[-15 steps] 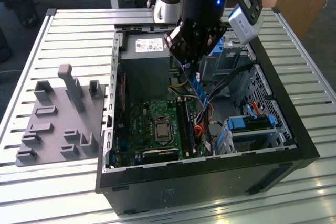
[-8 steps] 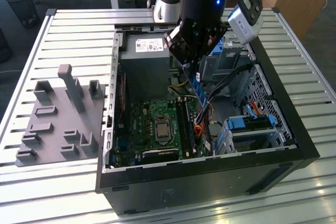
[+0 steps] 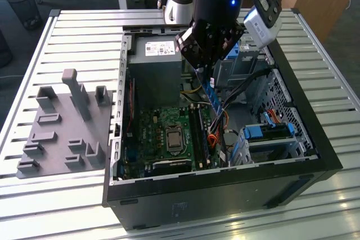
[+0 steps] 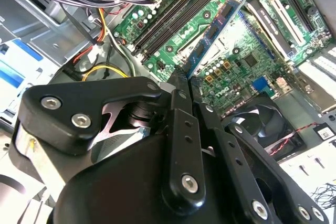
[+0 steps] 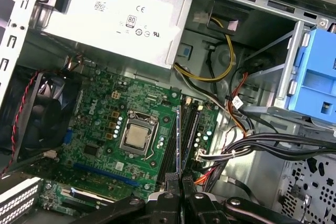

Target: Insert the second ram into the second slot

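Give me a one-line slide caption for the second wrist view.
Gripper clamps the second ram, a blue stick, above the green motherboard.

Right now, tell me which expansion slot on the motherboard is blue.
The long slot closest to the processor socket; the slots beyond it are black or pale. The tool grips the second ram.

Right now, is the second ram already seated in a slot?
No, the gripper holds the second ram by one end above the motherboard.
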`<state>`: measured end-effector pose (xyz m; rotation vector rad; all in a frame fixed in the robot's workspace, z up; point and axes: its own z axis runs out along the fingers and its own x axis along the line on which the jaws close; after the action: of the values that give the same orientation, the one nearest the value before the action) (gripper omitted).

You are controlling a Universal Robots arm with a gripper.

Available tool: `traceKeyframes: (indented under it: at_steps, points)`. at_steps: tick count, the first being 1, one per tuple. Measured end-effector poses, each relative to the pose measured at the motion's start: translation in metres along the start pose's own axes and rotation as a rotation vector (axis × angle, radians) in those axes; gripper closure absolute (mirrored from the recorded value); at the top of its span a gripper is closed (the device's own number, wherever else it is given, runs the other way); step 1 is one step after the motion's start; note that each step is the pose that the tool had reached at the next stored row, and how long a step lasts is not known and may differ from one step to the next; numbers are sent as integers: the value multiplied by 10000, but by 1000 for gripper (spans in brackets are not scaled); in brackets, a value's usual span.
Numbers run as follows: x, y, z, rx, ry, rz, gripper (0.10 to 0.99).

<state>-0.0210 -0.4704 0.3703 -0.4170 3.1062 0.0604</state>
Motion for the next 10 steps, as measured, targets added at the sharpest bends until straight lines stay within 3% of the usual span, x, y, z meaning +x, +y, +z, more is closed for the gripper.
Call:
traceKeyframes:
  at_steps: [10]
  points:
    - [0,0,0,4,-10,266,949]
